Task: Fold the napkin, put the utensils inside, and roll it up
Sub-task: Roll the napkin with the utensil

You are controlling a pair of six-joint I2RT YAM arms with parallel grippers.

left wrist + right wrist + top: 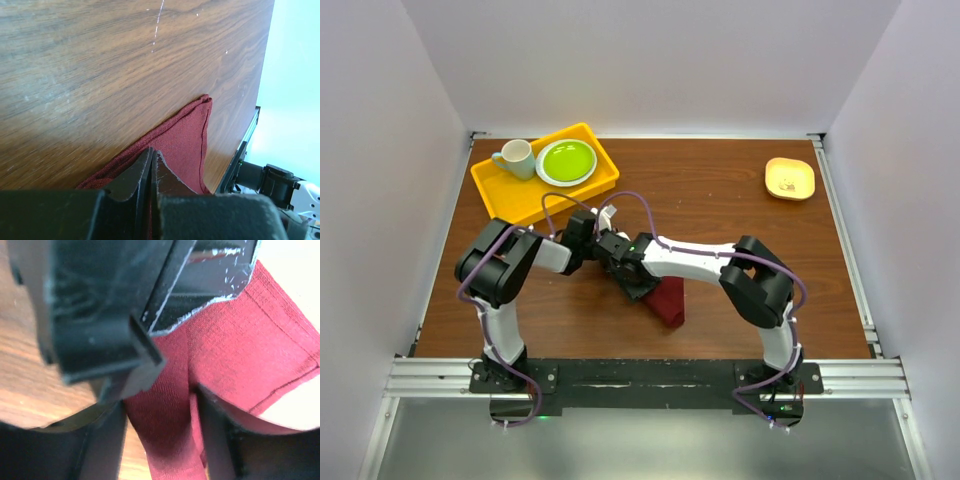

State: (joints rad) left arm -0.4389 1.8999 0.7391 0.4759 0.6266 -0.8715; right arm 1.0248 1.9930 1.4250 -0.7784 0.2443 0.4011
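Napkin [668, 302] lies bunched on the desk [720, 190], on the near side of the yellow tray [495, 185], toward the arm bases. Left end effector [151, 155] has its fingers together, pinching the cloth, probably to anchor it. Right end effector [159, 401] has its fingers apart, straddling a gathered strip, likely lining up a grip for the fold. Fork not visible.

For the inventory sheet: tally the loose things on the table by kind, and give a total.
Tray: 1
Mug: 1
Plate: 2
Dish: 1
Napkin: 1
Total: 6
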